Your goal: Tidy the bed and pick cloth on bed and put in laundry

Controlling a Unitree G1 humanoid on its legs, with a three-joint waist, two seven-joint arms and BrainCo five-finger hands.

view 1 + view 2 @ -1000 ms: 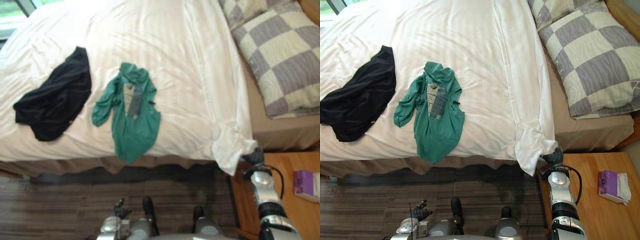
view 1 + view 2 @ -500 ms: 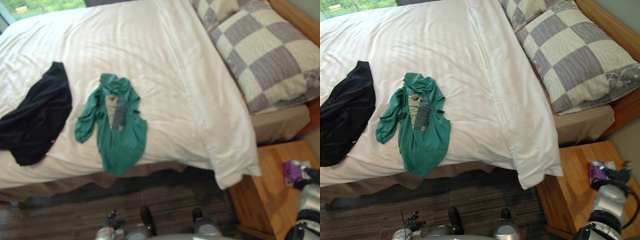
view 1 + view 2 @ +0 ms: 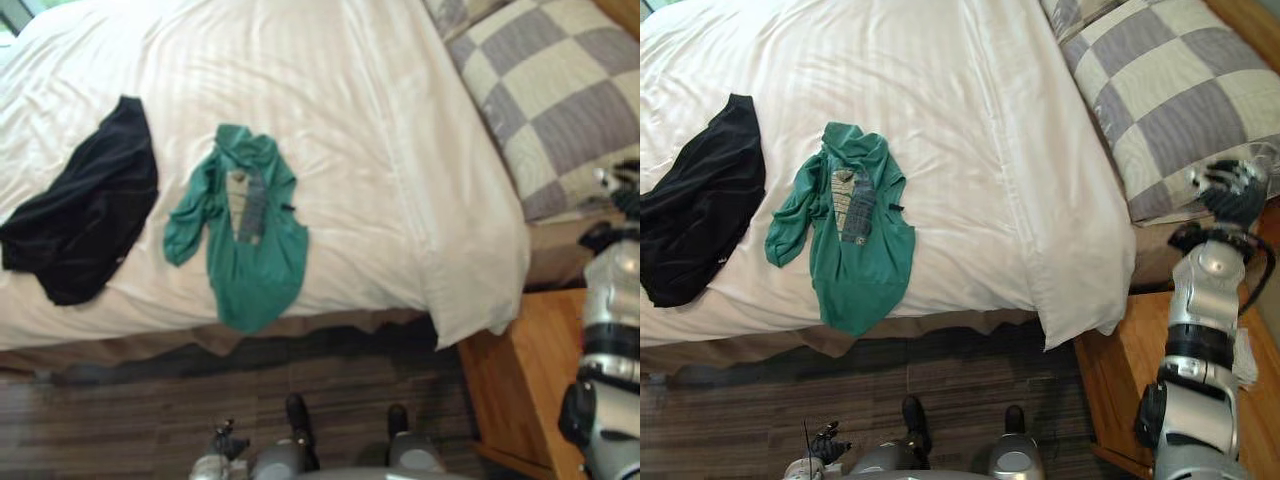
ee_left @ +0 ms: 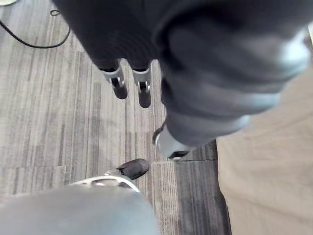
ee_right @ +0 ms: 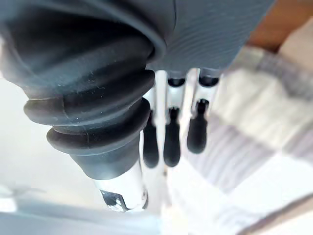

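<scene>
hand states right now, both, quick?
Left hand: open, fingers relaxed, holding nothing.
Right hand: open, fingers straight, holding nothing, up beside the checkered pillow.

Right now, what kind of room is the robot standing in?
Probably a bedroom: there's a white-covered bed, a checked pillow at its head, and a wooden bedside table next to it.
</scene>
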